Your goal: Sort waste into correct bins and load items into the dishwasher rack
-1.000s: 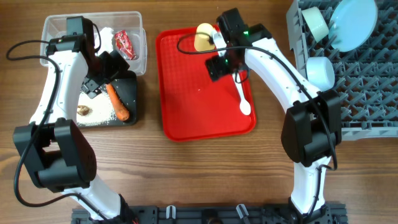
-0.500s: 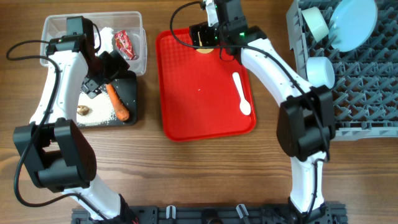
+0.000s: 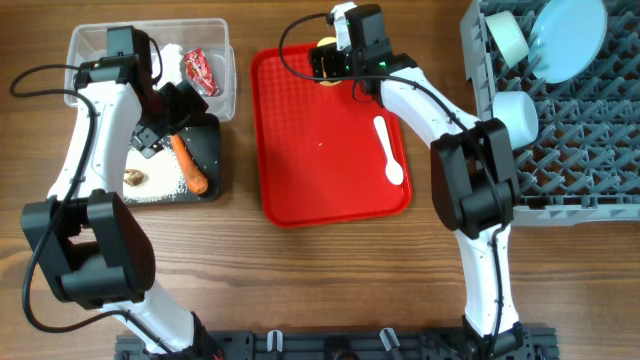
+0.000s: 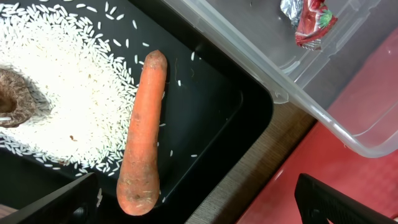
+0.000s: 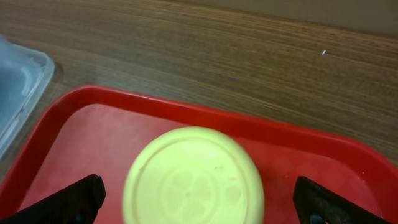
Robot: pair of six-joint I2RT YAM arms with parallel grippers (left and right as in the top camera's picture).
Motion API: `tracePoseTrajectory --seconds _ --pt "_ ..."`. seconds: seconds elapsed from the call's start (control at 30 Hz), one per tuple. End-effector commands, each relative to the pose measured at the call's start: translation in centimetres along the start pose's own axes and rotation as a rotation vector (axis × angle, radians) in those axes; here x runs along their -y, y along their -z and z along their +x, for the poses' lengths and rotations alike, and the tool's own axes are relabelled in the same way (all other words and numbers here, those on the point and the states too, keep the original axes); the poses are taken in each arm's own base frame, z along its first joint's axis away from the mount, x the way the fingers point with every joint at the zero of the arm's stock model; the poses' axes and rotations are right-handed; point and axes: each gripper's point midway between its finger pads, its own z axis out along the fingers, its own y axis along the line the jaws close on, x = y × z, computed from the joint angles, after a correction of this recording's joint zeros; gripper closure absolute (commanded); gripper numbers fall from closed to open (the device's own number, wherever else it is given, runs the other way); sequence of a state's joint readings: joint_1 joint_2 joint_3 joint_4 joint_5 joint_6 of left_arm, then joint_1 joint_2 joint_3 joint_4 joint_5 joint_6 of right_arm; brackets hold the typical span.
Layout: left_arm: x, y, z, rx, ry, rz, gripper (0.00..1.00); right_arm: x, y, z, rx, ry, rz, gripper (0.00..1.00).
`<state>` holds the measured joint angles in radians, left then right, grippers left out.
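A small yellow cup [image 5: 194,177] stands upside down at the far edge of the red tray [image 3: 320,150]. My right gripper [image 5: 199,198] is open, one finger on each side of the cup [image 3: 327,46], not touching it. The white spoon [image 3: 388,150] lies on the tray's right side. My left gripper [image 4: 196,202] hangs open and empty over the black tray [image 4: 211,106], which holds the carrot [image 4: 142,137], rice [image 4: 62,81] and a brown lump [image 4: 12,99]. The clear tub [image 3: 222,90] holds the red wrapper [image 3: 200,70] and tissue [image 3: 170,55].
The grey dishwasher rack [image 3: 590,140] at the right holds the pale blue plate [image 3: 568,38], green bowl [image 3: 507,35] and light blue bowl [image 3: 515,115]. The clear tub's corner [image 4: 298,81] overhangs the black tray next to the red tray.
My right gripper moved from the tray's middle near the spoon up to the far edge, over the yellow cup, and opened fully. The left arm stayed still.
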<state>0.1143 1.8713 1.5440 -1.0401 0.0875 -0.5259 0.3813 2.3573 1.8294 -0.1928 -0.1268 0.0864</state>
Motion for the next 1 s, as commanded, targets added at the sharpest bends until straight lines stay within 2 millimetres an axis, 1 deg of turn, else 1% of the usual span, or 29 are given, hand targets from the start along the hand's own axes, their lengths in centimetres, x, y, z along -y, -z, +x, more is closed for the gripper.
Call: tracePoseTrajectory --seconds 0.0,0.13,0.17,0.3,0.37,0.5,0.63,0.8,0.97 --pt "0.4 1.6 -0.8 0.046 -0.003 0.019 0.0 0.0 -1.9 1.8 -0.03 -0.021 -0.012 0.0" --pt "0.4 1.6 -0.8 0.046 -0.003 0.019 0.0 -0.2 -1.9 1.6 -0.022 -0.021 -0.019 0.0" --pt "0.4 1.6 -0.8 0.046 -0.003 0.019 0.0 -0.3 -1.9 1.6 -0.023 -0.02 -0.019 0.02" --pt "0.4 1.6 -0.8 0.046 -0.003 0.019 0.0 -0.3 -1.9 1.7 -0.026 -0.021 -0.019 0.18" --pt "0.4 1.6 -0.8 0.046 -0.003 0.019 0.0 -0.2 -1.9 1.7 -0.027 -0.021 -0.018 0.24" --pt "0.4 1.6 -0.8 0.046 -0.003 0.019 0.0 -0.2 -1.8 1.7 -0.028 -0.021 -0.018 0.33" --pt "0.4 1.6 -0.8 0.046 -0.003 0.019 0.0 -0.3 -1.3 1.5 -0.037 -0.022 -0.017 0.35" --pt "0.4 1.6 -0.8 0.046 -0.003 0.019 0.0 -0.6 0.4 0.9 -0.057 -0.025 -0.014 0.39" --pt "0.4 1.6 -0.8 0.046 -0.003 0.019 0.0 -1.0 3.2 -0.8 -0.053 -0.027 -0.014 0.43"
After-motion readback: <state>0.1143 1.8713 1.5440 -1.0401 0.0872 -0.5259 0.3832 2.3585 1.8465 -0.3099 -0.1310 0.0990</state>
